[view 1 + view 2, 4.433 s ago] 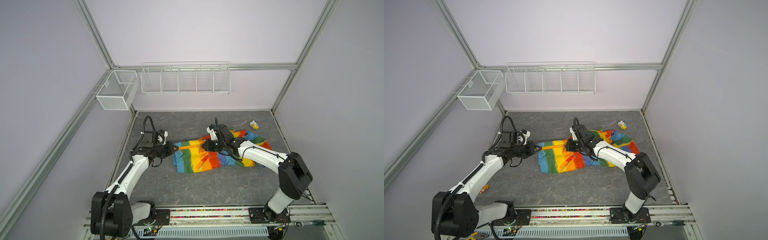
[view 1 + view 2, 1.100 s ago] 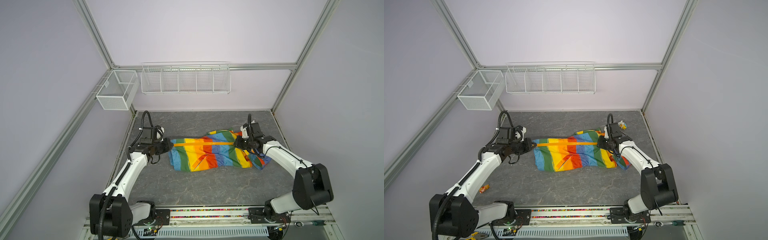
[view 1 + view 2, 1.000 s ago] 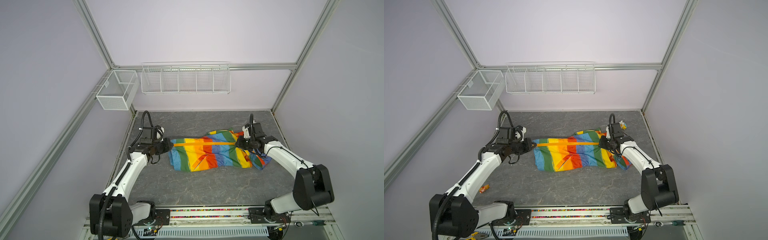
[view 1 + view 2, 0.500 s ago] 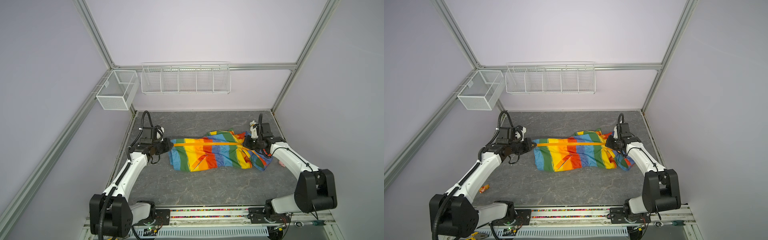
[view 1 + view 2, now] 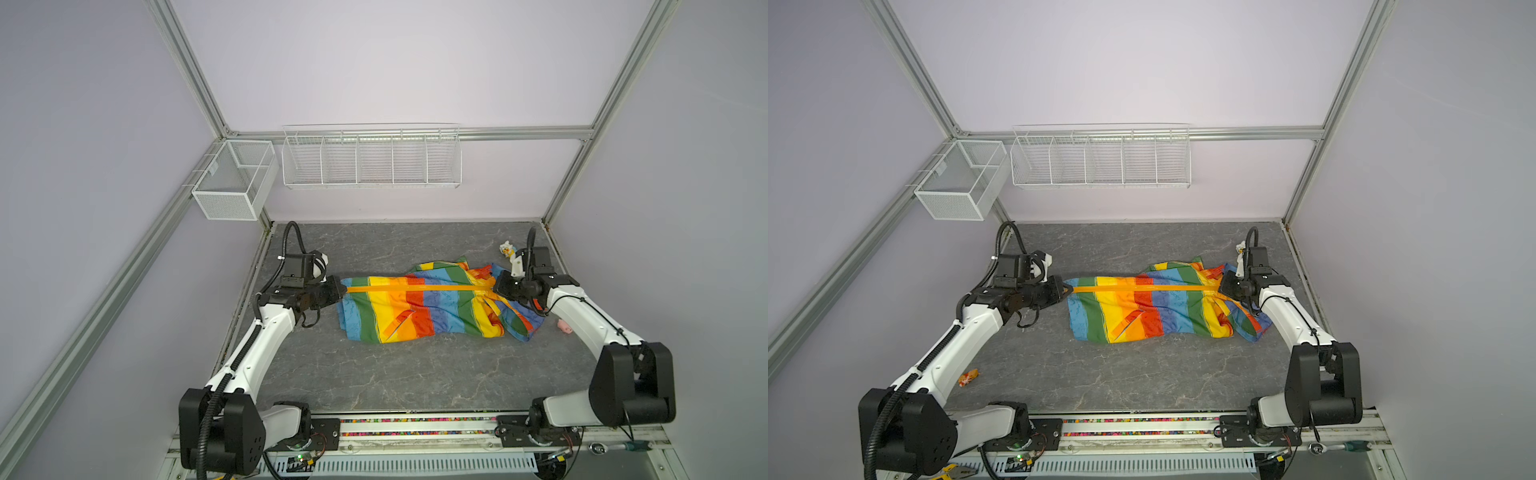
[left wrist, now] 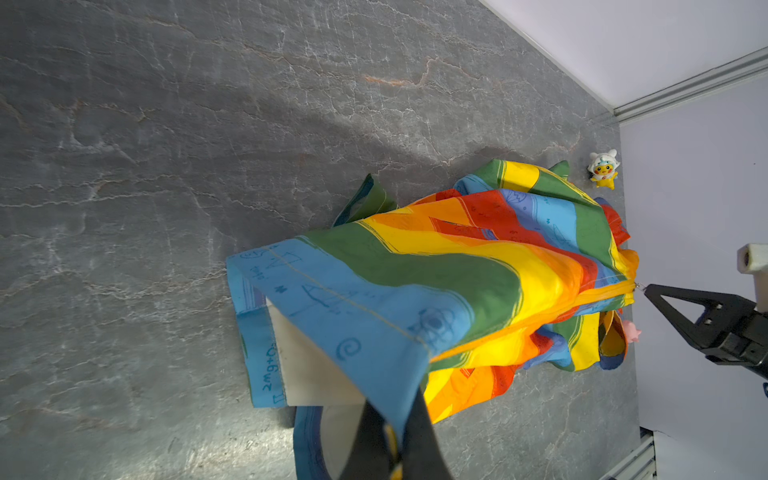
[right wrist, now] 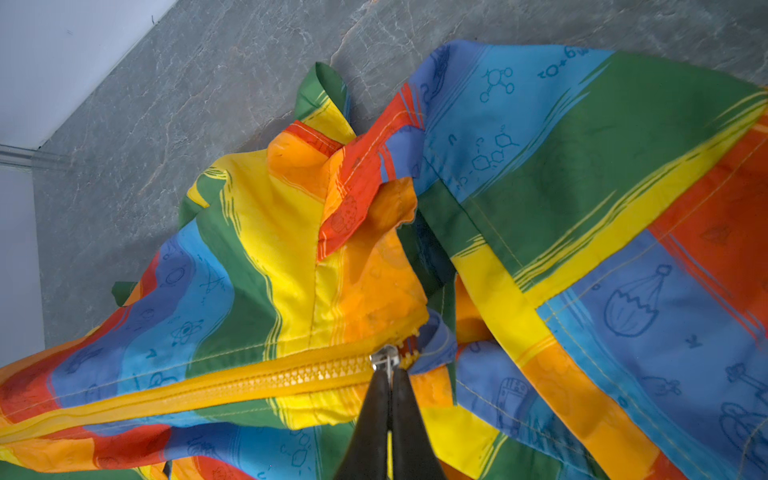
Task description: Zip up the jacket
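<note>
The small thin-fabric rain jacket striped in red, orange, yellow, green and blue (image 5: pixel 432 307) lies across the middle of the grey marbled worktop (image 5: pixel 374 374), hem toward the left side, collar and hood toward the right. The left claw (image 5: pixel 338 291) is clenched on the blue hem corner at the bottom end of the orange-edged zipper (image 5: pixel 415 288). In the left wrist view its black fingers (image 6: pixel 424 449) pinch the fabric, and cream lining shows under the lifted edge. The right claw (image 5: pixel 496 286) is clamped on the small silver zipper pull (image 7: pixel 384 359) at the collar end, tips pressed together. Between the two claws the zipper runs as one straight, taut line, its teeth meshed up to the pull; the rest of the jacket drapes toward the front, its near edge rumpled on the worktop.

A broad band of bare worktop lies between that near edge and the front rail (image 5: pixel 415 422), and another between the far edge and the back wall. The right side is tighter: the right wrist sits near the worktop's right edge, with a tiny white-and-yellow toy figure (image 5: pixel 506 249) just behind it and a small pink piece (image 5: pixel 564 326) just beside the forearm. A small orange scrap (image 5: pixel 968 377) lies near the left edge beside the left arm. A white wire basket (image 5: pixel 372 156) and a white mesh box (image 5: pixel 232 183) hang on the walls well above
</note>
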Action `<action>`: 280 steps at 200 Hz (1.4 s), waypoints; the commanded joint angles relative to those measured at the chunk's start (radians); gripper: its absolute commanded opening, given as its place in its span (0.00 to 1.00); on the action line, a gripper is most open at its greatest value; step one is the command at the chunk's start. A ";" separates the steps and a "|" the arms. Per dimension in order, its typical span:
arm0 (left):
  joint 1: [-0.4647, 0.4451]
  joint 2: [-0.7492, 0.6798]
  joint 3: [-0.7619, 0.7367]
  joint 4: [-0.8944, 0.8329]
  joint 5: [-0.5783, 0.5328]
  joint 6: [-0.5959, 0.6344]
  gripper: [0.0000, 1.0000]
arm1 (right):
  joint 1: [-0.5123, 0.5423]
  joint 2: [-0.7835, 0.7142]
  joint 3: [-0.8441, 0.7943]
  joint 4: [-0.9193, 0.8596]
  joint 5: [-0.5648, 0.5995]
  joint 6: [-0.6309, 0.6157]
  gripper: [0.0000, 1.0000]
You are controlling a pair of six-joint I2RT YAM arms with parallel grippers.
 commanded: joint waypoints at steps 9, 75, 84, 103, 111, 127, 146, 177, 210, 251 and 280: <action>0.015 -0.012 0.005 0.021 -0.041 0.002 0.00 | -0.014 -0.024 -0.014 -0.023 0.019 -0.023 0.07; 0.015 -0.010 0.006 0.021 -0.040 0.002 0.00 | -0.019 -0.020 -0.003 -0.035 0.031 -0.030 0.07; 0.015 -0.008 0.006 0.024 -0.040 0.001 0.00 | -0.019 -0.019 -0.002 -0.034 0.029 -0.030 0.07; 0.015 -0.008 0.008 0.034 -0.035 -0.002 0.00 | -0.019 -0.020 0.002 -0.019 -0.001 -0.031 0.07; 0.015 -0.006 0.009 0.051 -0.031 -0.007 0.00 | -0.019 -0.019 0.008 -0.005 -0.033 -0.030 0.07; 0.015 0.005 0.036 0.079 -0.023 -0.023 0.00 | -0.015 -0.018 0.033 0.032 -0.120 -0.021 0.07; 0.015 0.044 0.109 0.102 0.003 -0.044 0.00 | -0.011 -0.012 0.094 0.078 -0.218 0.002 0.07; 0.015 0.140 0.324 0.090 0.026 -0.039 0.00 | -0.007 0.027 0.272 0.121 -0.299 0.047 0.07; 0.015 0.275 0.695 0.002 0.025 0.012 0.00 | -0.008 0.084 0.512 0.135 -0.313 0.048 0.07; 0.018 0.283 0.847 -0.028 0.013 0.024 0.00 | -0.013 0.088 0.654 0.135 -0.353 0.013 0.07; 0.019 0.126 0.571 0.065 0.002 -0.010 0.00 | -0.011 0.011 0.490 0.172 -0.386 0.004 0.07</action>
